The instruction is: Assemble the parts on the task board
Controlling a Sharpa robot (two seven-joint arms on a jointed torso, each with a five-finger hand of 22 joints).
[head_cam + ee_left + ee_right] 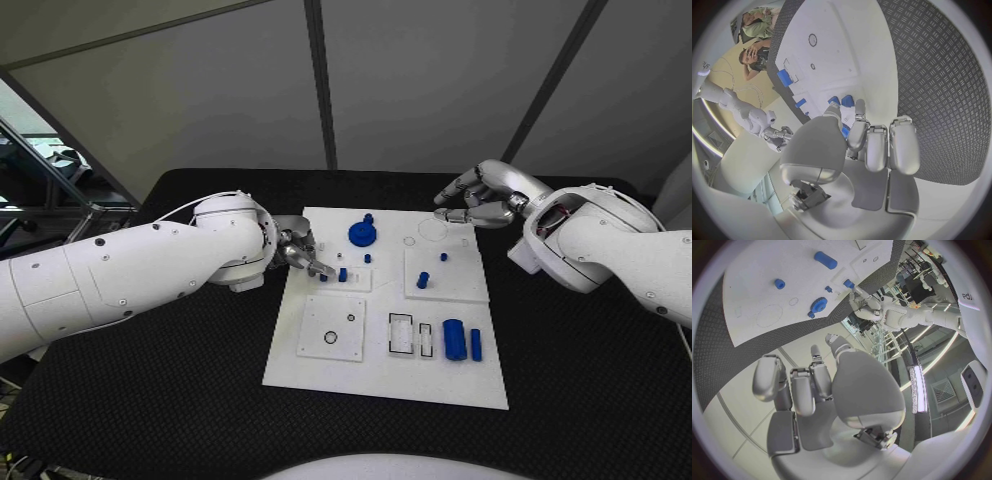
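Observation:
The white task board (378,362) lies mid-table. A blue gear (362,234) and small blue pegs (423,281) stand on its far half; a blue cylinder (454,340) and a blue bar (476,345) lie near its right edge. My left hand (303,252) reaches over the board's left edge beside a peg (343,273). In the left wrist view its thumb and a finger (857,131) hold nothing above two blue pieces (846,101). My right hand (483,195) hovers over the board's far right corner, its fingers (811,385) curled in on nothing.
The board (754,300) has a raised plate with round holes (332,328) and rectangular slots (410,335) at its near half. Black matting (591,380) surrounds the board on every side. The right wrist view shows the gear (819,305) and my left hand (864,297) beyond it.

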